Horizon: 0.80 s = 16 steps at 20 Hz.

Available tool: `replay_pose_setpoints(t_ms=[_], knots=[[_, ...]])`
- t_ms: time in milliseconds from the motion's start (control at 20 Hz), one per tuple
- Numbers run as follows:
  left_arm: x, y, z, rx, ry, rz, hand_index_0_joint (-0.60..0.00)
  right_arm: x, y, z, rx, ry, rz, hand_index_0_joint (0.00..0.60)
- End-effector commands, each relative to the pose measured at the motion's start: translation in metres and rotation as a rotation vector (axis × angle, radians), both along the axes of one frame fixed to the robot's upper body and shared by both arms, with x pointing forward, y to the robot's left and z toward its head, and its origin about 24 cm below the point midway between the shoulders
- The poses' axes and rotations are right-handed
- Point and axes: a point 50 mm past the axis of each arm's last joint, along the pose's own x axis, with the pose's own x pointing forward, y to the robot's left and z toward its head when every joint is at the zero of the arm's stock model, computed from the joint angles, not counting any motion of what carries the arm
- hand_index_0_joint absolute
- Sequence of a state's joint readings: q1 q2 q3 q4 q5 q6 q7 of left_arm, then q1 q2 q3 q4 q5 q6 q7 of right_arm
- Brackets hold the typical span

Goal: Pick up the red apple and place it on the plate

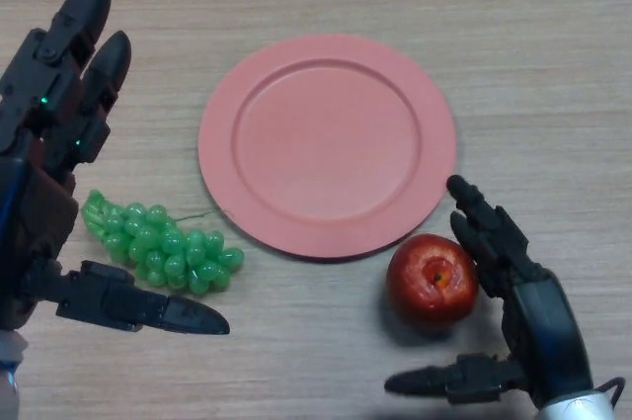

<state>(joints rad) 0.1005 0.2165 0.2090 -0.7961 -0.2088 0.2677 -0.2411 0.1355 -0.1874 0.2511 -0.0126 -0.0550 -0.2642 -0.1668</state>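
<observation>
A red apple (432,278) sits on the wooden table just below the lower right rim of a round pink plate (327,143). My right hand (533,326) is open beside the apple on its right. Its fingers (489,227) reach up along the apple's right side and its thumb (444,378) lies below the apple. I cannot tell whether the fingers touch the apple. My left hand (44,143) is open at the left edge, its fingers straight and pointing up, its thumb (148,309) stretched out to the right.
A bunch of green grapes (163,242) lies left of the plate's lower rim, between my left hand's fingers and thumb. The plate holds nothing.
</observation>
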Motion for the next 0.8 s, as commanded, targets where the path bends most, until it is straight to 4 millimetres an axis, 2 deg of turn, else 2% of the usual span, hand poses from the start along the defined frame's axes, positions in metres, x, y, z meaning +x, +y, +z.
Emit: replay_pose_setpoints(t_ms=[50, 250, 350, 550, 650, 800], knots=[[-0.013, 0.004, 0.024, 0.04, -0.203, 0.017, 0.0, 0.008, 0.002, 0.023, 0.054, -0.115, -0.056, 0.6], [-0.011, 0.001, 0.022, 0.033, -0.193, 0.011, 0.0, 0.016, 0.001, 0.022, 0.053, -0.109, -0.089, 0.6], [-0.012, 0.001, 0.023, 0.027, -0.194, 0.009, 0.0, 0.014, -0.001, 0.035, 0.073, -0.11, -0.09, 0.6], [-0.013, 0.002, 0.025, 0.021, -0.196, 0.003, 0.0, 0.011, 0.007, 0.075, 0.1, -0.213, -0.076, 0.6], [-0.012, 0.002, 0.027, 0.026, -0.199, 0.008, 0.0, 0.021, 0.015, 0.101, 0.074, -0.289, -0.048, 0.6], [-0.011, 0.002, 0.027, 0.019, -0.21, 0.016, 0.0, 0.048, 0.027, 0.133, 0.004, -0.359, -0.006, 0.6]])
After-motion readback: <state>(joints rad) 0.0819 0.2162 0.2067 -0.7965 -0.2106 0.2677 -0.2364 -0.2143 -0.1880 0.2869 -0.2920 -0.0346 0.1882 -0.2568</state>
